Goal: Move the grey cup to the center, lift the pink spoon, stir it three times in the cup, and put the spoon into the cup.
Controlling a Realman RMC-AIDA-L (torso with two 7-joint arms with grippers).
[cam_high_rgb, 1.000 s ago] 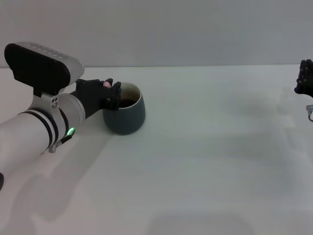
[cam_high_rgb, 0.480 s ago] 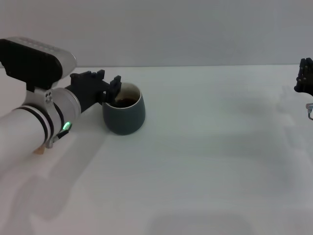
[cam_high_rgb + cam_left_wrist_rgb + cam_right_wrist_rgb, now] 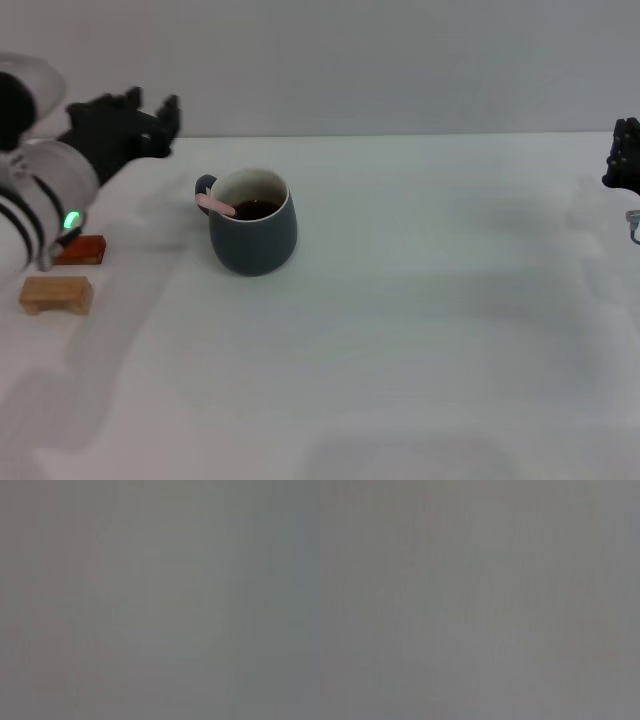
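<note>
The grey cup [image 3: 253, 225] is seen upright on the white table [image 3: 420, 330], left of the table's middle, its loop handle turned toward the robot's left. A dark liquid is visible inside against the white inner wall. The pink spoon [image 3: 215, 206] is found in the cup: its pale handle leans out over the rim on the handle side, and its bowl end is hidden below the rim.

The left gripper [image 3: 150, 120] is held above the table's far left edge, up and to the left of the cup and well apart from it. Its dark fingers [image 3: 170, 112] are spread and nothing is carried between them. A green light is lit on the left wrist.

The right gripper [image 3: 622, 160] is seen only as a dark mass at the far right border; whether it is spread or closed cannot be told.

Near the left border two small blocks are noted: a red-brown block [image 3: 82, 250] and, just nearer the robot, a tan wooden block [image 3: 56, 294]. They lie close together and well apart from the cup.

A wide bare stretch of table runs from the cup to the right edge and toward the near edge.

Both wrist views show plain grey only. No readable writing or label is seen anywhere.
</note>
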